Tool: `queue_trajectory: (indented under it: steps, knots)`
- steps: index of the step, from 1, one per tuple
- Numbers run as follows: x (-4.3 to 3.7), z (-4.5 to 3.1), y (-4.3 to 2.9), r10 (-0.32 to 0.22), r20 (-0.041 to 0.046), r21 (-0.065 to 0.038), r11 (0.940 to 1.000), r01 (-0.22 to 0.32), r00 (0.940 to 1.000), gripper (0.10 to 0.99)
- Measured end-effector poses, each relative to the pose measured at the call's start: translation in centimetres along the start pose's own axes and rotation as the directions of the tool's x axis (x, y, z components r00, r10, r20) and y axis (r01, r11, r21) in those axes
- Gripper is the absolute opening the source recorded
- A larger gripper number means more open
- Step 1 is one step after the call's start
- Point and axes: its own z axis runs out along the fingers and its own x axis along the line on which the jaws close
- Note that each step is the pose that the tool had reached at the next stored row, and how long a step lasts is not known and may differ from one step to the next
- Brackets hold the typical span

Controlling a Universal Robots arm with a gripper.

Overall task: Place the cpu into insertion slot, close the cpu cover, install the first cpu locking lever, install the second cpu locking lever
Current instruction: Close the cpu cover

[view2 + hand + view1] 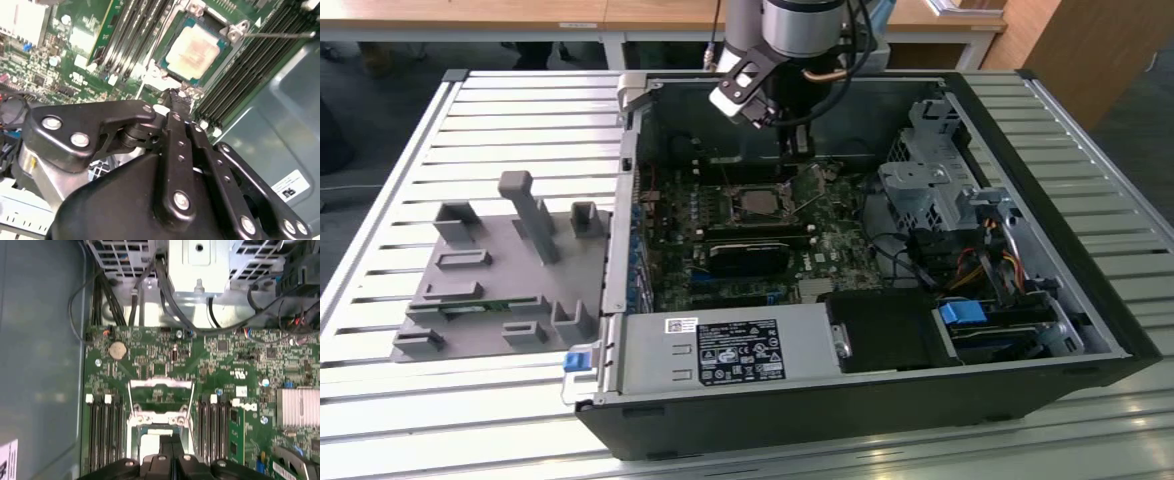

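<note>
The pincer has its fingers pressed together with nothing between them. Its tips are at the edge of the insertion slot; whether they touch it cannot be told. The cpu lies seated in the slot. The cpu cover stands swung open. In the exterior view the pincer hangs at one o'clock of the slot, inside the computer case on the desk.

The cpu top is matt silvery metal; the pincer links seem smooth black metal.
</note>
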Motion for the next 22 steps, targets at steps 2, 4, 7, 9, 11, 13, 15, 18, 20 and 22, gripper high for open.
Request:
queue_trajectory:
  steps: [2, 4, 7, 9, 11, 13, 15, 18, 20, 22]
  knots:
    - [-0.01, 0.02, 0.27, -0.001, 0.0002, 0.000, 1.0000, 0.001, 1.0000, 0.106]
    - [0.00, 0.05, 0.46, -0.001, 0.0003, 0.000, 1.0000, 0.001, 1.0000, 0.106]
    - [0.00, 0.07, 0.63, -0.001, 0.0003, 0.001, 1.0000, 0.001, 1.0000, 0.106]
    - [0.00, 0.09, 0.70, -0.001, 0.0002, 0.001, 1.0000, 0.001, 1.0000, 0.106]
    - [0.00, 0.10, 0.76, -0.001, 0.0003, 0.002, 1.0000, 0.001, 1.0000, 0.106]
    - [0.00, 0.12, 0.83, -0.001, 0.0003, 0.003, 1.0000, 0.001, 1.0000, 0.106]
    - [0.01, 0.13, 0.91, -0.001, 0.0000, 0.005, 1.0000, 0.001, 1.0000, 0.106]
    - [0.05, 0.15, 1.04, -0.001, 0.0001, 0.008, 1.0000, 0.001, 1.0000, 0.106]
    - [0.10, 0.17, 1.24, -0.001, 0.0003, 0.011, 0.9999, 0.001, 1.0000, 0.106]
    - [0.12, 0.20, 1.42, -0.001, 0.0002, 0.016, 0.9999, 0.001, 1.0000, 0.106]
